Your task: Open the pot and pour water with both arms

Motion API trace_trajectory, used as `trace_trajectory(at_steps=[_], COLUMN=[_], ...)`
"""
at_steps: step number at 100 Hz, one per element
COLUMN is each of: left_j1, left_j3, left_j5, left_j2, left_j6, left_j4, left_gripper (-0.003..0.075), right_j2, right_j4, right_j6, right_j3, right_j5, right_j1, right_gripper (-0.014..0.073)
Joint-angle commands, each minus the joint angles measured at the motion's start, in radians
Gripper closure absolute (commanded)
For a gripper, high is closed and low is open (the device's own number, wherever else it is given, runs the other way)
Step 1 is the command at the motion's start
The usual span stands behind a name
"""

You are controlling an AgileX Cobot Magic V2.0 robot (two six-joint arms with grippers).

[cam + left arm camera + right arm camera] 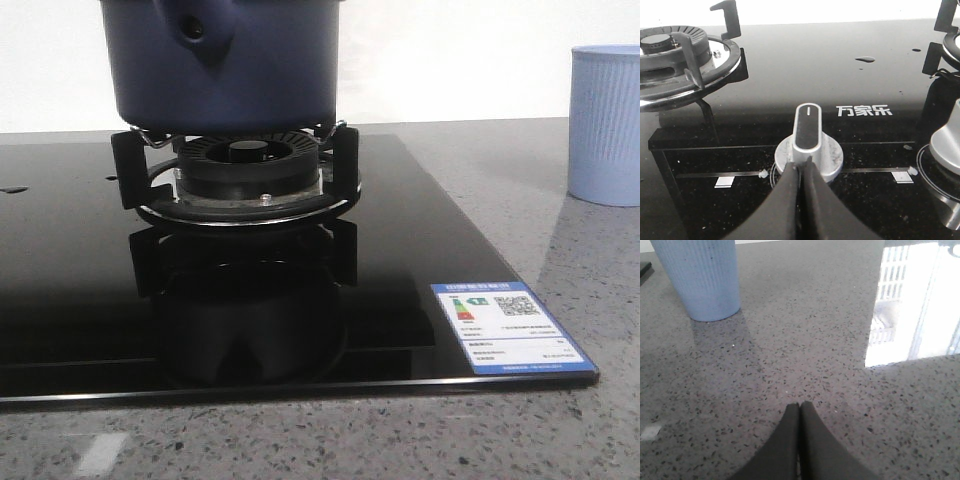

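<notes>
The dark navy-blue pot (225,65) stands on the burner grate (235,175) of the black glass hob; its top is cut off by the front view, so its lid is out of view. A pale blue ribbed cup (605,125) stands on the grey counter to the right, also seen as the cup (697,277) in the right wrist view. My left gripper (801,164) is shut, its tips just before a silver hob knob (809,142). My right gripper (799,405) is shut over bare speckled counter, apart from the cup. Neither gripper shows in the front view.
A second burner (677,55) and another knob (947,140) flank the left gripper. Water droplets (865,59) lie on the glass. An energy label (505,328) sits at the hob's front right corner. A bright window reflection (912,305) falls on the counter.
</notes>
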Motion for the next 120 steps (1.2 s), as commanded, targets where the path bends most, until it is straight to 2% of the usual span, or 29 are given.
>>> trace_trajectory(at_steps=[1, 92, 106, 120], left_j1=[0.001, 0.001, 0.001, 0.001], left_j3=[0.039, 0.039, 0.039, 0.039], left_j5=[-0.048, -0.048, -0.076, -0.175], left_j2=[-0.027, -0.027, -0.027, -0.027], left_j6=[-0.009, -0.009, -0.009, -0.009], left_j4=[-0.009, -0.007, 0.045, 0.054], left_gripper=[0.0739, 0.074, 0.0739, 0.074], right_j2=[-0.022, -0.022, -0.022, -0.022], right_j4=[-0.013, -0.03, -0.156, -0.165], right_j6=[-0.005, -0.005, -0.005, -0.005], right_j3=[0.006, 0.006, 0.006, 0.006], right_j5=[-0.023, -0.032, -0.167, -0.409], right_j1=[-0.004, -0.004, -0.004, -0.004], right_gripper=[0.0659, 0.0659, 0.0659, 0.0659])
